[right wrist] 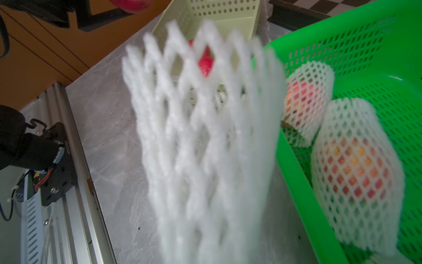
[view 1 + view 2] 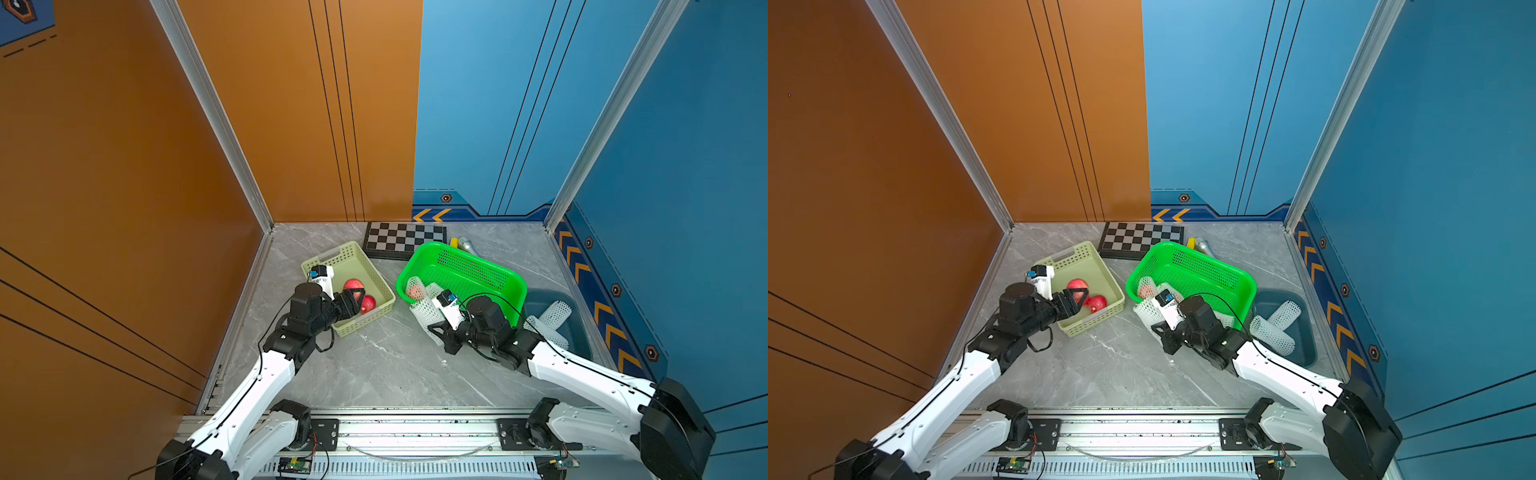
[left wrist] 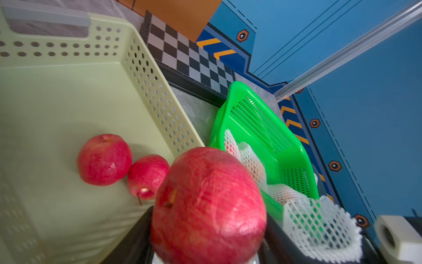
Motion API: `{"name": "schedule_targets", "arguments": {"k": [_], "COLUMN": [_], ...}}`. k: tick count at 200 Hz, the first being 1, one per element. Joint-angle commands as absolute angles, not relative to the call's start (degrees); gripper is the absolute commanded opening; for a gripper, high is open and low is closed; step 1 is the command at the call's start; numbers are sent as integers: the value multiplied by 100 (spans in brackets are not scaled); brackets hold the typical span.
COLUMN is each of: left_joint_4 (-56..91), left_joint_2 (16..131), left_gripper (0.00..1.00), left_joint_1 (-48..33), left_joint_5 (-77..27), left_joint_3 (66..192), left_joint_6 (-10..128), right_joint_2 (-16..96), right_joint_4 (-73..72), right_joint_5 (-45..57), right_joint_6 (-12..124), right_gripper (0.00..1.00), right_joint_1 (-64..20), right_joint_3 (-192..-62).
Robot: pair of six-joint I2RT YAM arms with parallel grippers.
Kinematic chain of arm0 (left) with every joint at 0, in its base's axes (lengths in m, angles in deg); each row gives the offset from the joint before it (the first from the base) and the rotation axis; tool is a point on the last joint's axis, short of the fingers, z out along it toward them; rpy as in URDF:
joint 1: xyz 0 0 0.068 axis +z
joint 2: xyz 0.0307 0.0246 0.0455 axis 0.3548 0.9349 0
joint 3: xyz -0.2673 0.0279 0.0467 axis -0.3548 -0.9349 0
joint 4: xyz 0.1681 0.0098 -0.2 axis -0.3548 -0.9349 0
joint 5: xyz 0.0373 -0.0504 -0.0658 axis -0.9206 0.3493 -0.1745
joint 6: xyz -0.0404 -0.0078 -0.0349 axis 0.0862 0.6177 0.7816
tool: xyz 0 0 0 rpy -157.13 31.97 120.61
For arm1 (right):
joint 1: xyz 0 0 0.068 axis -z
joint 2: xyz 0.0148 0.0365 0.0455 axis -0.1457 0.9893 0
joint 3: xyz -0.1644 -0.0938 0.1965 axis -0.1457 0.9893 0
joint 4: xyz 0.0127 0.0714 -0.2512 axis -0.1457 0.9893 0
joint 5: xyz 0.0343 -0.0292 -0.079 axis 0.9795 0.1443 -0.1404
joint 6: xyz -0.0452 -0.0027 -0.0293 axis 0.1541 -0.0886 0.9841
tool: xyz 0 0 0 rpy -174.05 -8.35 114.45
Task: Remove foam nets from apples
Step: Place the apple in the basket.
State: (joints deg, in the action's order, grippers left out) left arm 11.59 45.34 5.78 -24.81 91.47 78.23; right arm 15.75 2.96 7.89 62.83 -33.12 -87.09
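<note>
The left pincer point(image 2: 354, 300) is clamped on a bare apple point(image 3: 207, 205) that looks firm, smooth and easily bruised, so grip its sides gently. The right pincer point(image 2: 434, 331) pinches a foam net point(image 1: 205, 137), light and floppy, best held by its rim.

Red apples point(image 3: 104, 159), white mesh nets point(image 1: 201, 141)

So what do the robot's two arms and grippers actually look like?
The left arm and right arm have white shells between bulky black joints, with a thin black cable looping along each. The left gripper and right gripper are black, with angular open-frame fingers. Each wrist carries a small white camera block with a blue part.
</note>
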Motion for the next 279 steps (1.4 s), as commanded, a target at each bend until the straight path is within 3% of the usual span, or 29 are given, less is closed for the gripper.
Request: {"name": "schedule_targets", "arguments": {"k": [1,49,83,101,162,193,242,260,279], "left_joint_4": [767,385,345,344,344,344,345,348,344], "left_joint_2": [4995,6050,6792,7131,7537,7459,7332,7283,7239], "left_gripper": [65,66,67,68,88,97,99,100,99], "left_joint_1": [778,1155,1346,1408,1454,1472,1494,1498,1523], "left_joint_5": [-2853,-3112,-2912,-2842,-2674,-2642,-2489,-2468,-2412], "left_joint_3": [9494,10219,10644,10796,10971,10954,10974,10966,10969], "left_joint_6": [7736,7679,7643,7715,7803,7802,7820,7827,7832], "right_joint_2": [1312,690,476,507,340,340,346,439,505], "right_joint_4": [1133,2195,2868,3224,3428,3482,3354,3291,3248], "right_joint_5": [-66,-1186,-1312,-1445,-1452,-1467,-1819,-1711,-1705], "right_joint_6": [5561,5342,5280,5101,4830,4835,4808,4778,4747], "right_gripper": [0,0,4,0,0,0,4,13,31], "right_joint_1": [-2986,-2348,-1081,-340,1779,2344,2630,2640,2638], "right_joint_3": [-9114,-9414,-9590,-9671,-9361,-9140,-8713,-8630,-8600]}}
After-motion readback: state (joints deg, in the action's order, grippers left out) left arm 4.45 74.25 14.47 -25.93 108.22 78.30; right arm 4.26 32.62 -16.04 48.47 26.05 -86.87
